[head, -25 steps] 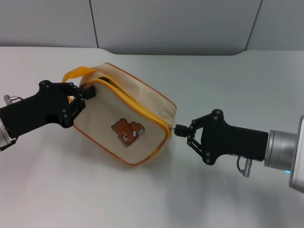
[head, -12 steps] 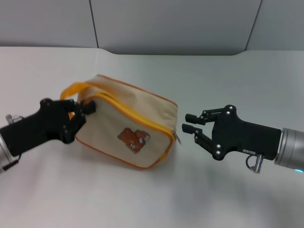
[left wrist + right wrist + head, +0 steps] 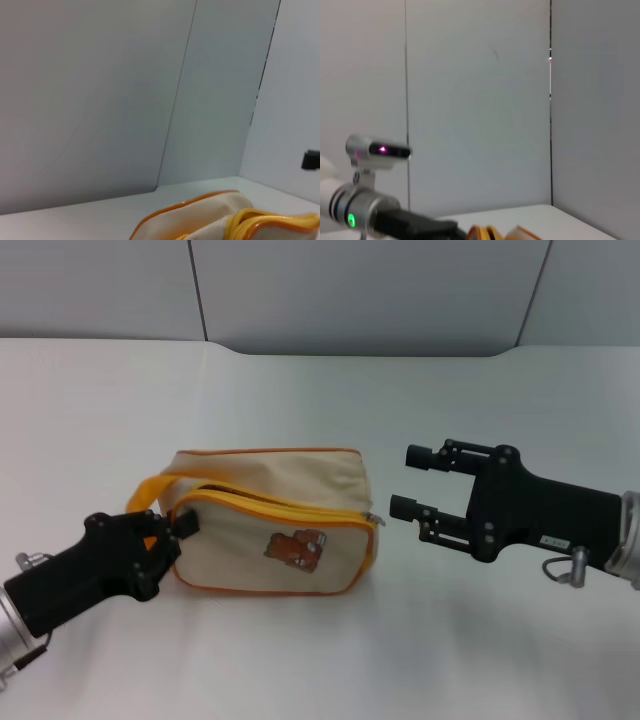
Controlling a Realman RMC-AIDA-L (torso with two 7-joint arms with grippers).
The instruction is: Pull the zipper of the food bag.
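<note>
Change since earlier frames: food bag (image 3: 270, 530) has dropped from a tilted, lifted pose to lie flat on the table (image 3: 320, 410); right gripper (image 3: 410, 481) has let go of the pull tab and backed off to the bag's right
Left gripper (image 3: 178, 530): at the bag's strap end, fingers closed on the fabric beside the orange-yellow strap (image 3: 150, 490); judged to be anchoring the bag against the pull
Right gripper: fingers spread wide, holding nothing, just beside the bag's right end, not touching
Zipper (image 3: 285, 506): thin orange-yellow band along the top front edge, appears open along its length; small silver pull tab (image 3: 371, 521) at the right corner, facing the right gripper
Food bag, material: cream fabric, soft box shape, orange-yellow piping, brown bear print (image 3: 297, 548) on the front side
Table: smooth, matte white
Task state: pull judged complete
</note>
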